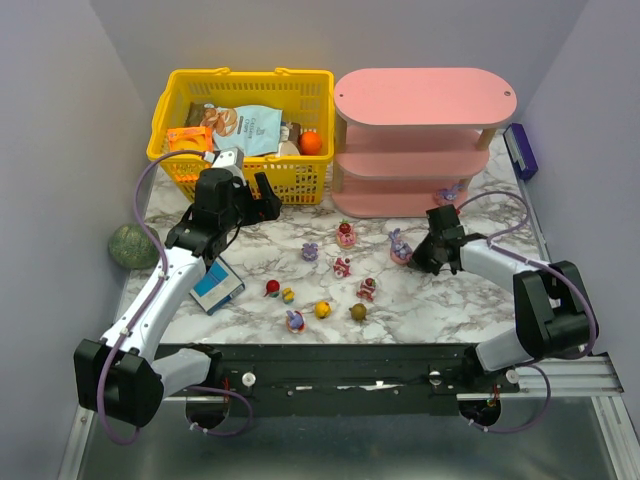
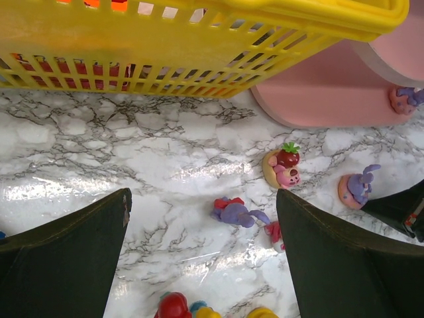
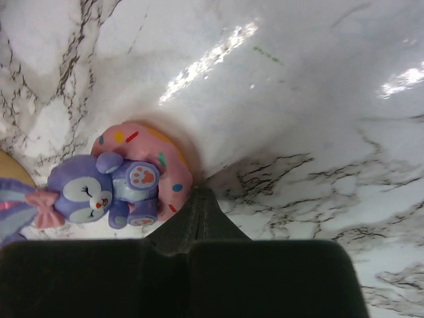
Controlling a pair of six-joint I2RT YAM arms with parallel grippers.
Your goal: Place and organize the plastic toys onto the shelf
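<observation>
1. Right wrist: the right gripper (image 3: 197, 197), fingers pressed together and empty, sits just beside a purple bunny toy (image 3: 109, 189) on the table (image 3: 298, 99).
2. Left wrist: the left gripper (image 2: 203, 199) hangs spread and empty over loose toys (image 2: 235, 213).
3. Top: one toy (image 1: 450, 192) stands on the far shelf (image 1: 425, 100), on its bottom board. About ten lie on the table, so most of the task looks undone.

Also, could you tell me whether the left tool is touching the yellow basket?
Apart. The left wrist view shows bare marble table between the yellow basket and the open fingers of the left tool.

Glossy marble-look tabletop (image 1: 420, 300) — plastic basket (image 1: 240, 180)
</observation>
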